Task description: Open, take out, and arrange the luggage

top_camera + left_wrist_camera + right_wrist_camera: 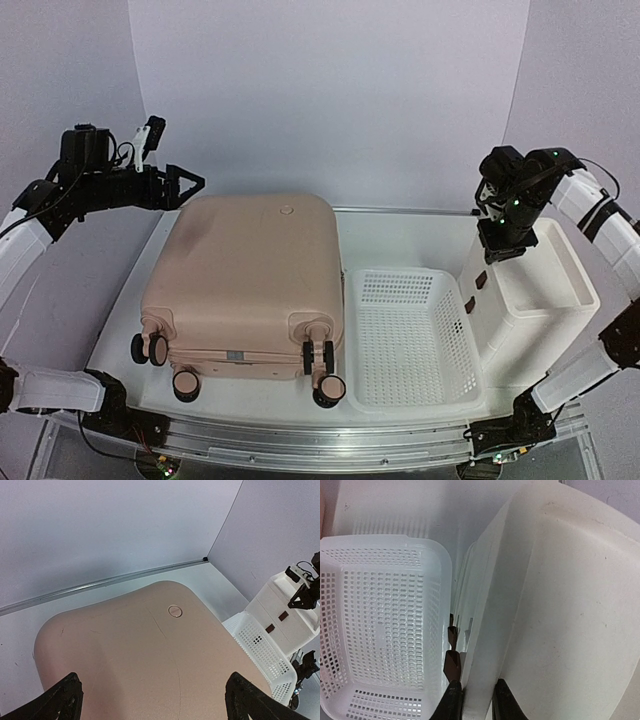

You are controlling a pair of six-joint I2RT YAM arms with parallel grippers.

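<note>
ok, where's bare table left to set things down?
Biggest bare patch: table behind the basket, between suitcase and drawer unit. Narrow strip left of the suitcase too. The basket is empty. Crowded: near edge by the wheels, and hardly any gap between suitcase, basket and drawer unit.

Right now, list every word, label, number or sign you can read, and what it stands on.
No readable text in any view.
The round emblem on the luggage shell: too small to read.
The grey patch on its wheel end: too small to read.
The basket and drawer unit: no markings visible.
</note>
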